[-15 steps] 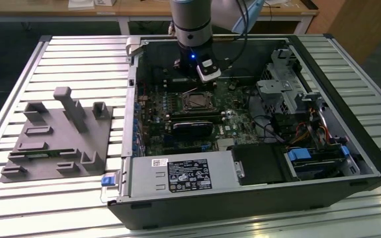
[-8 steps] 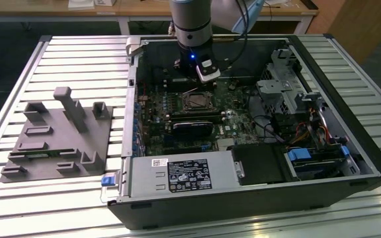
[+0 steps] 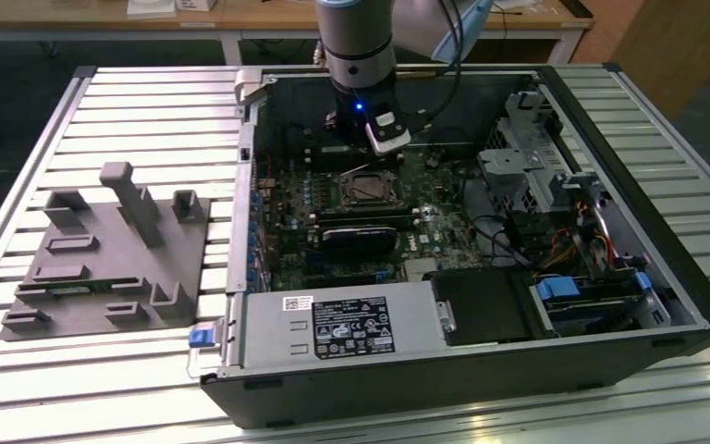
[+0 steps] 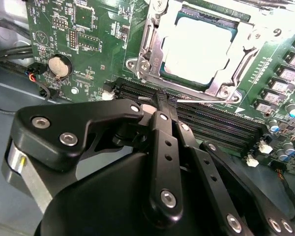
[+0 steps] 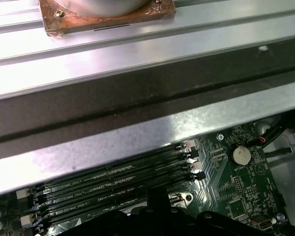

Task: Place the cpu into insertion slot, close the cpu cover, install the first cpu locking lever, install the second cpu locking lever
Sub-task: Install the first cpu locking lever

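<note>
The cpu (image 4: 199, 42) sits in the insertion slot (image 3: 344, 190) under the cpu cover (image 4: 151, 42). The gripper (image 4: 162, 102), pinched closed, hovers just above the memory slots (image 4: 211, 123). One slip could scrape them.

Slatted metal table (image 5: 137, 54) carries a copper-coloured plate (image 5: 88, 22) with a round silver part on it; beside the table runs a dark case wall (image 5: 137, 105), then a bright metal rim (image 5: 137, 142); inside lies a green board (image 5: 226, 182); four long black memory slots (image 5: 113, 182) lie side by side on it; a coin cell (image 5: 242, 155) sits near their ends; the black gripper (image 5: 157, 206) overlaps the slots.
</note>
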Controlling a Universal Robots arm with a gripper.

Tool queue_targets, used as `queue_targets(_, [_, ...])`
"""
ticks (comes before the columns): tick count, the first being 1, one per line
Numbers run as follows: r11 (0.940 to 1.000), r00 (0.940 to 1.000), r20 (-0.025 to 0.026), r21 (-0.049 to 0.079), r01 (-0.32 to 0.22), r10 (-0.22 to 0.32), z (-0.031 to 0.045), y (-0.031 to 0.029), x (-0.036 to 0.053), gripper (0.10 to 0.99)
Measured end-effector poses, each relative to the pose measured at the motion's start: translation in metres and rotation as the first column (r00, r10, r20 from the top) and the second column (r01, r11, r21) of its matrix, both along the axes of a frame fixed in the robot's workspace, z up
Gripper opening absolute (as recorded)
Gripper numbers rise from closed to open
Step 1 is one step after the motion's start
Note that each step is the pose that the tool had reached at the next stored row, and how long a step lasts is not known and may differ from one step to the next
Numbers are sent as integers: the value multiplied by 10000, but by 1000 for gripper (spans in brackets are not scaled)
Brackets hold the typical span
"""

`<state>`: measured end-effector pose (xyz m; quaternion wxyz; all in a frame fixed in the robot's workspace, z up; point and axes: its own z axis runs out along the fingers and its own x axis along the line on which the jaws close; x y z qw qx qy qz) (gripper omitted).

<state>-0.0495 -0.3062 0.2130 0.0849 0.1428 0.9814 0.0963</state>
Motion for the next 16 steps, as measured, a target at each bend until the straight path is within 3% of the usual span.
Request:
queue_targets(5, [10000, 10000, 16, 2, 1, -1, -4, 9, -22, 106])
queue_targets(7, [10000, 10000, 98, -3, 1, -1, -17, 29, -50, 106])
queue_targets(11, [10000, 9995, 327, -36, 4, -3, -34, 34, -52, 106])
queue_targets(16, [10000, 9993, 376, -34, 81, -80, -47, 58, -61, 106])
